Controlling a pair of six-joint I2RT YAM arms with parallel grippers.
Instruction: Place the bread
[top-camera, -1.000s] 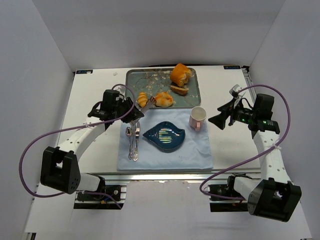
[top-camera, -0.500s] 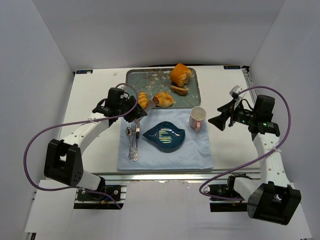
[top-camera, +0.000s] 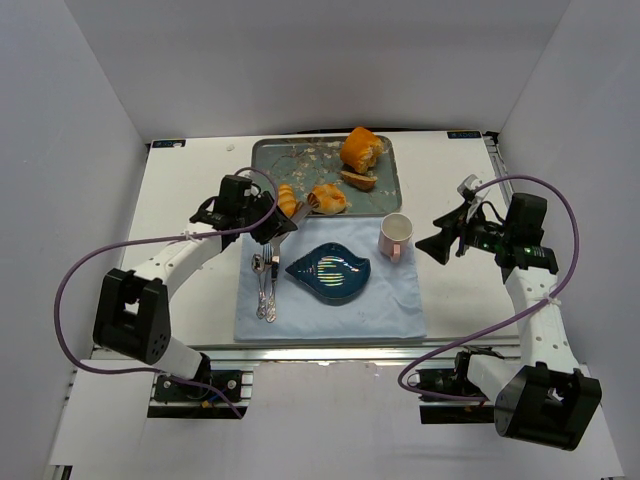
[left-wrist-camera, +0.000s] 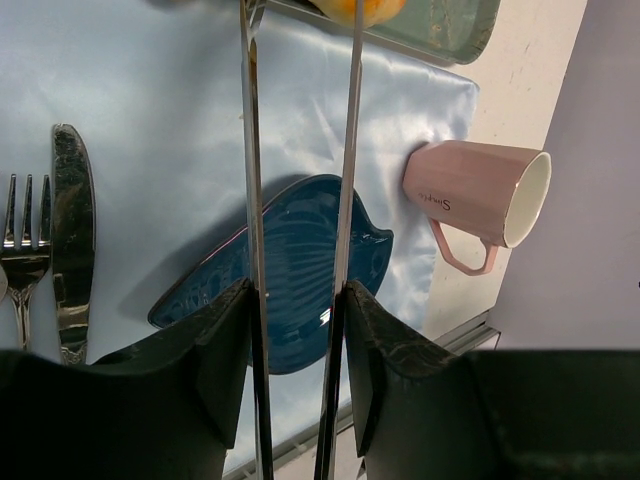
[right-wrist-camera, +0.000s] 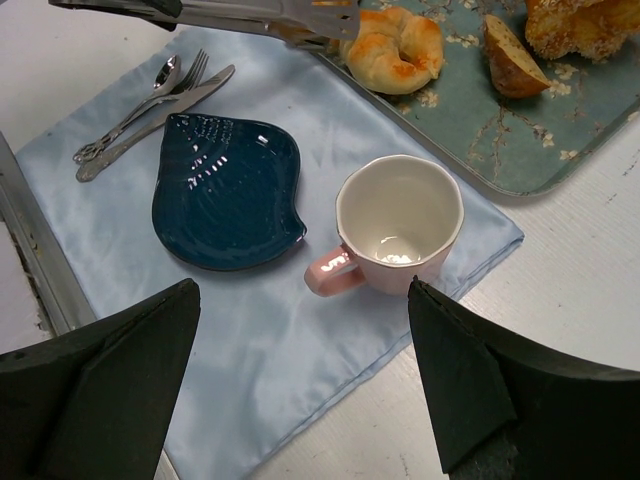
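The bread (top-camera: 327, 198) is a round knotted golden bun at the front of the grey-green tray (top-camera: 270, 160); it also shows in the right wrist view (right-wrist-camera: 392, 50). My left gripper (top-camera: 268, 224) (left-wrist-camera: 297, 290) is shut on metal tongs (left-wrist-camera: 252, 150). The tong tips reach the bun's left edge (right-wrist-camera: 330, 25), and an orange bit of bread (left-wrist-camera: 355, 8) shows between them. I cannot tell whether the tongs squeeze it. My right gripper (top-camera: 440, 243) (right-wrist-camera: 302, 290) is open and empty, hovering right of the pink cup (top-camera: 396, 236).
A blue leaf-shaped plate (top-camera: 330, 272) and cutlery (top-camera: 265, 285) lie on a pale blue cloth (top-camera: 330, 315). A smaller roll (top-camera: 286, 198), a large orange loaf (top-camera: 360, 148) and its cut slice (top-camera: 358, 180) sit on the tray. White walls enclose the table.
My left arm has swung in and moved the tongs a little farther toward the tray and the bun. The right arm has barely moved.
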